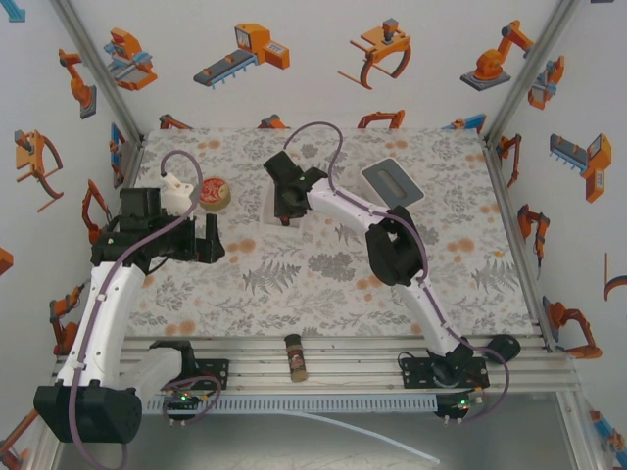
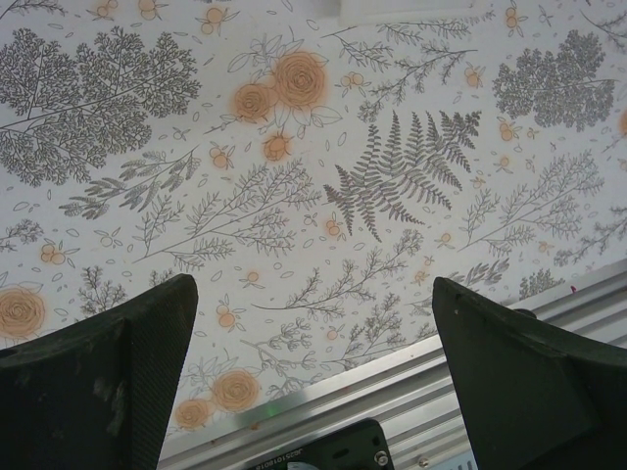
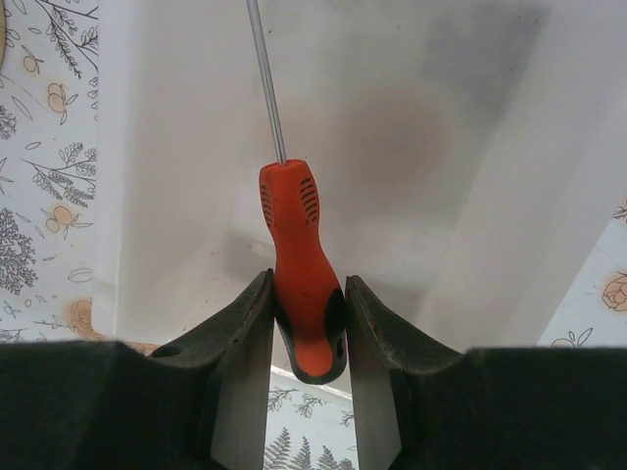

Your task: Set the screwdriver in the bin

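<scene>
Orange-red at the handle: grips the screwdriver (image 3: pixel 302 264) in the right tool (image 3: pixel 309 294), shaft pointing over the white floor of the bin (image 3: pixel 441 196). Holds the left tool (image 2: pixel 313 294) wide apart above the floral worktop (image 2: pixel 294 147).

The right gripper (image 1: pixel 287 209) hangs over the bin (image 1: pixel 269 208).

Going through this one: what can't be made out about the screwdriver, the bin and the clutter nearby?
Tip of the screwdriver: right wrist view, shaft runs off the top edge.
Whether it touches the bin floor: right wrist view, the angle does not settle it.
Bin outline: top view, the right gripper covers most of it.
Label on the bottle: top view, too small.
</scene>
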Controlling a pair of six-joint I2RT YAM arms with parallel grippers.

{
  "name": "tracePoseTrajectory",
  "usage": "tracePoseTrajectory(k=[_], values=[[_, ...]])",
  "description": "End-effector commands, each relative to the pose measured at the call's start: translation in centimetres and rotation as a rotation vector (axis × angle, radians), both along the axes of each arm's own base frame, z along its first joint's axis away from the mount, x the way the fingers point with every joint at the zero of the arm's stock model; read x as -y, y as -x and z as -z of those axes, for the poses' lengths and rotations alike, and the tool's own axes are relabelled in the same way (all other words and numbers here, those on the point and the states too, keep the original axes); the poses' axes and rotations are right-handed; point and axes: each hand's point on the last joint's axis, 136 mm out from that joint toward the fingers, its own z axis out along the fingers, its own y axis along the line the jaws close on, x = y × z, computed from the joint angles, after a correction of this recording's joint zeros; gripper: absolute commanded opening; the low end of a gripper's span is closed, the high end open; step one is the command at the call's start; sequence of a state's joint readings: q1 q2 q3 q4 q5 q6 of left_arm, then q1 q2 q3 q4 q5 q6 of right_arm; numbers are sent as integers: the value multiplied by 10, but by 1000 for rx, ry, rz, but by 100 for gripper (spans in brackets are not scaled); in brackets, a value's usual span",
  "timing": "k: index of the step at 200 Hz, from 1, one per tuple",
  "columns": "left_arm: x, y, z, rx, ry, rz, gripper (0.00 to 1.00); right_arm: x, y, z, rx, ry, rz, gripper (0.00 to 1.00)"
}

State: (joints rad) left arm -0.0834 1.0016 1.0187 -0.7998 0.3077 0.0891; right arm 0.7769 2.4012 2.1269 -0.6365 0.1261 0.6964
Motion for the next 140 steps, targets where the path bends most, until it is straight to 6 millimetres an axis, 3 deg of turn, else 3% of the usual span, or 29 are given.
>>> tracePoseTrajectory(k=[1,74,140], values=[[1,1,-3,11,22,-3,97,0,1,2,-2,17,19,30],[0,0,-2,9,18,-6,97,-2,-2,5,-4,27,24,41],[0,-1,-3,10,18,-6,97,1,-6,-14,40,30,32,45]])
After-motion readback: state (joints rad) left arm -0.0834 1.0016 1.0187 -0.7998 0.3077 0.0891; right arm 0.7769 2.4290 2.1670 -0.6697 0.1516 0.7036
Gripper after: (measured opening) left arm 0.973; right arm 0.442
